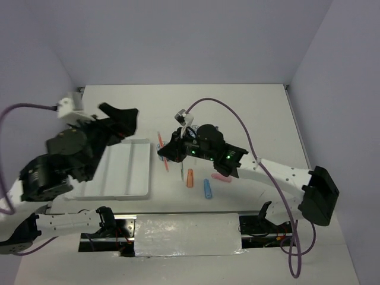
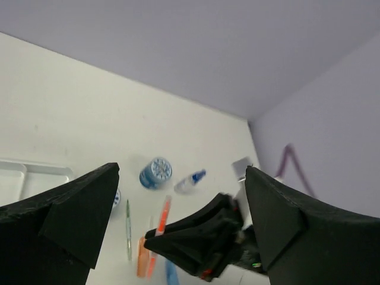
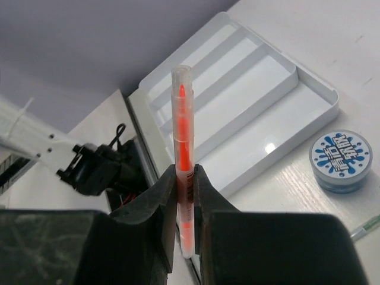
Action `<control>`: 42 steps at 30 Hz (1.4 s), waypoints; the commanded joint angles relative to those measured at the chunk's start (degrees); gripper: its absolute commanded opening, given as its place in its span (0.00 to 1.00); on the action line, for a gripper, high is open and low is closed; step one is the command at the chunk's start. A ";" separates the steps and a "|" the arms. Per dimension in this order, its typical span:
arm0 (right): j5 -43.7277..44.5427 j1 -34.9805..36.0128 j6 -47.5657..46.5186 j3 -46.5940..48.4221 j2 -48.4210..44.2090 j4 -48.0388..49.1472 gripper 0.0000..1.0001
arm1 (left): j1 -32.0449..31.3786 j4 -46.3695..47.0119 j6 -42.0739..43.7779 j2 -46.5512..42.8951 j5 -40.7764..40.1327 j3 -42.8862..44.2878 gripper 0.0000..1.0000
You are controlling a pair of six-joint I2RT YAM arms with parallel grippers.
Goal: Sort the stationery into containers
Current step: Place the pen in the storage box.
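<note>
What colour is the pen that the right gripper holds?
The pen is orange, with a clear cap; the right wrist view shows it best.

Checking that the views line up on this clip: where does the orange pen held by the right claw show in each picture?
Top external: the orange pen is near centre, just right of the white tray.
Left wrist: low centre, slanting; the tray is at the left edge.
Right wrist: centre, upright, clamped in the right claw.
Shared landmark: the white tray.
</note>
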 commanded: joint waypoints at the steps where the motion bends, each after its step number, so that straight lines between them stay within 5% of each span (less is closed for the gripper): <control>1: 4.67 0.59 6.37 5.60 6.70 5.85 0.00 | 0.20 -14.83 -4.28 -2.70 -16.21 8.63 0.99; 5: 19.16 1.46 18.23 17.63 21.35 -7.93 0.00 | 0.20 -18.45 -8.77 -9.01 -19.56 2.59 0.99; 11: 27.60 4.01 26.94 37.93 38.24 -22.60 0.00 | 0.20 -8.35 -1.83 -19.47 -12.37 -16.30 0.99; 21: 30.61 7.18 30.74 46.13 50.93 -28.95 0.06 | 0.12 -9.66 -0.42 -23.01 -7.96 -22.31 0.99; 25: 29.39 7.44 31.00 46.13 52.16 -29.31 0.16 | 0.12 -10.62 -0.51 -22.66 -7.70 -21.16 0.99; 33: 27.19 8.67 29.16 45.34 48.58 -27.12 0.66 | 0.12 -14.75 -2.52 -23.80 -6.99 -19.76 0.99; 39: 29.64 8.59 26.97 37.96 34.62 -23.87 0.64 | 0.12 -18.27 -2.53 -25.65 -6.30 -18.00 0.99; 42: 34.55 8.76 25.03 26.04 22.87 -21.67 0.61 | 0.12 -18.27 0.54 -26.70 -3.14 -18.26 0.99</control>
